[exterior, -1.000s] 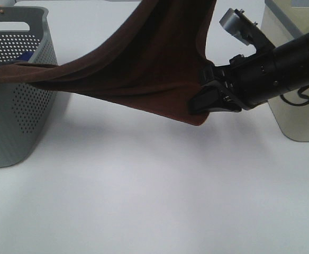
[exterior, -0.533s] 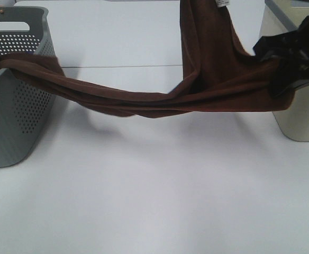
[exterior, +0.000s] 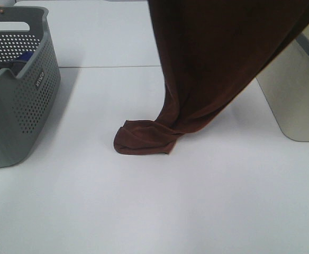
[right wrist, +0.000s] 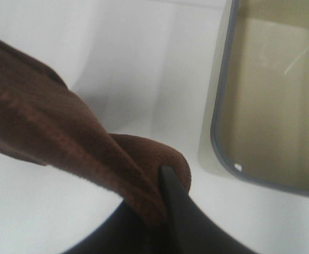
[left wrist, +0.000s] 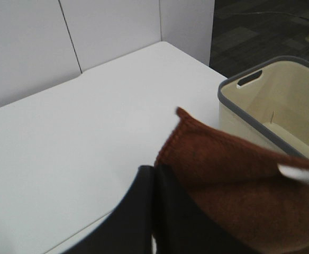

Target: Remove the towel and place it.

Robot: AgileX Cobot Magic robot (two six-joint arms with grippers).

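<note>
The dark reddish-brown terry towel (exterior: 212,63) hangs from above, its lower end heaped on the white table (exterior: 144,206) between the grey perforated plastic basket (exterior: 33,100) and the beige plastic bin (exterior: 297,100). The left gripper (left wrist: 153,173) and the right gripper (right wrist: 157,198) each pinch its edge.

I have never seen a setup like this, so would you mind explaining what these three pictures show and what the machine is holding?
This is a robot with two arms, each ending in a gripper. One picture is from a camera high above the white table; the other two are from cameras on the wrists. From above, a dark reddish-brown towel hangs down from out of frame, its lower end bunched on the table, between a grey perforated basket and a beige bin. The wrist views show the left gripper and the right gripper each pinching the towel's edge.
</note>
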